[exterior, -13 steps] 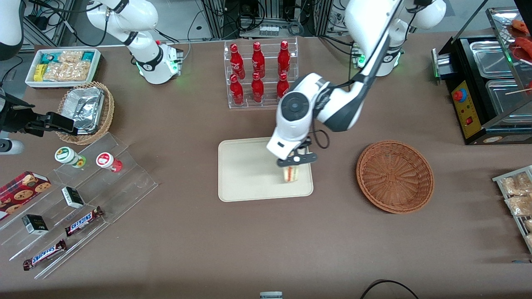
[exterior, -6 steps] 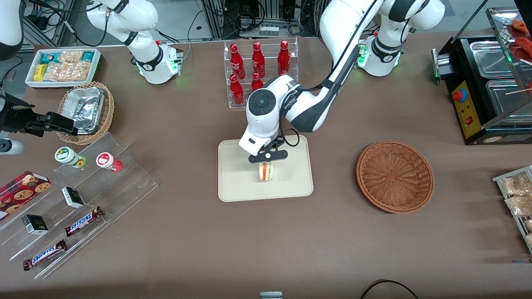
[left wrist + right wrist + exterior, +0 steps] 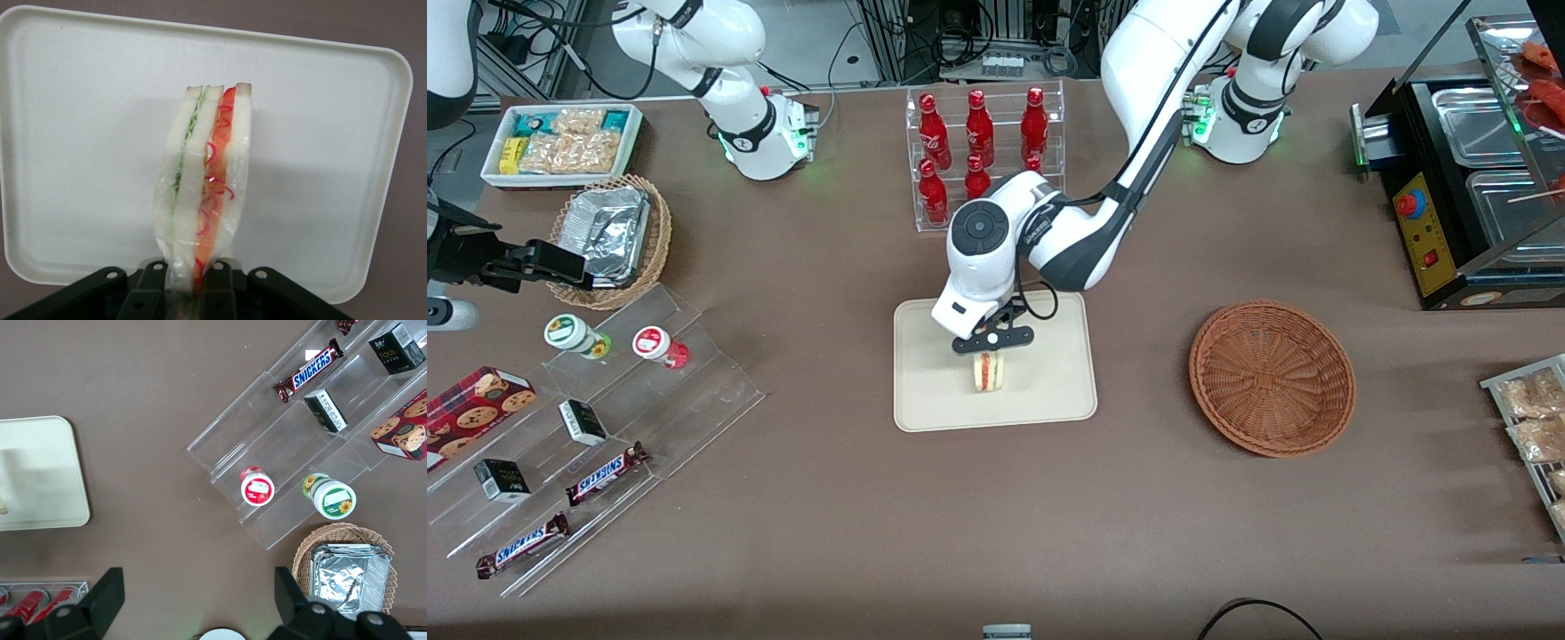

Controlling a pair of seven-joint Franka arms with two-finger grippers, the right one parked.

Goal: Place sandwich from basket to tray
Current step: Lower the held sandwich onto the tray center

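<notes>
The sandwich (image 3: 988, 372) is a wrapped wedge of pale bread with red and green filling (image 3: 205, 179). My left gripper (image 3: 990, 342) is shut on its wrapped end and holds it over the middle of the cream tray (image 3: 934, 391), whose rim (image 3: 27, 267) shows all around it in the left wrist view. I cannot tell whether the sandwich touches the tray floor. The black fingers (image 3: 152, 290) pinch the plastic wrap. The reddish-brown wicker basket (image 3: 1272, 378) sits empty beside the tray, toward the working arm's end of the table.
A clear rack of red bottles (image 3: 983, 156) stands farther from the camera than the tray, under the arm's elbow. Toward the parked arm's end lie acrylic steps with snacks (image 3: 596, 418), a tan wicker basket with a foil container (image 3: 609, 236) and a white snack bin (image 3: 560, 142).
The gripper has carried the sandwich from the tray's edge nearest the basket to its middle, then a little lower. The basket has stayed empty.
</notes>
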